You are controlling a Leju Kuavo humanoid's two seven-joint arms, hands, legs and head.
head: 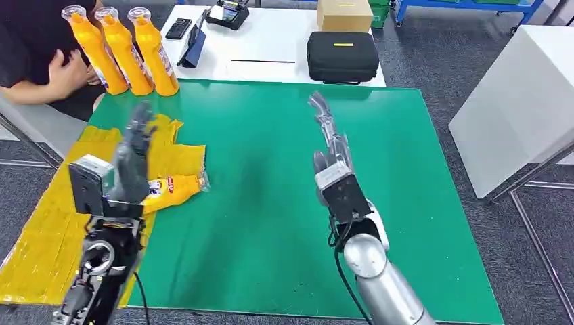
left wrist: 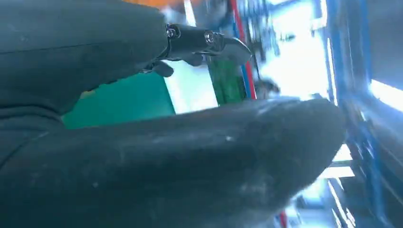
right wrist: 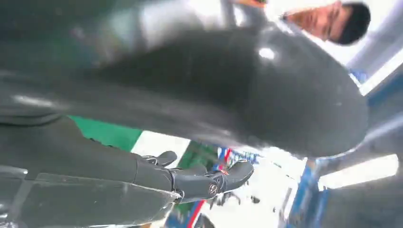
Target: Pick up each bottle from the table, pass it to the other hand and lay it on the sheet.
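Bottles [head: 125, 49], three of them, orange with clear caps, stand upright in a row at the far left corner of the green bench [head: 271, 203], touching one another. A fourth bottle [head: 172, 189] lies on its side on the yellow sheet [head: 47, 230], near the sheet's right edge where it meets the green surface. The left hand [head: 132, 162] hangs over the sheet just beside the lying bottle, fingers [head: 141, 118] stretched forward and apart, holding nothing. The right hand [head: 330, 145] is raised over the middle of the bench, its fingers [head: 318, 105] also extended and spread, holding nothing. A person [head: 40, 47] in a dark top leans at the far left corner, a hand near the standing bottles. Beyond the bench, a white table [head: 271, 51] carries a black case [head: 342, 57] and a cardboard box [head: 344, 15].
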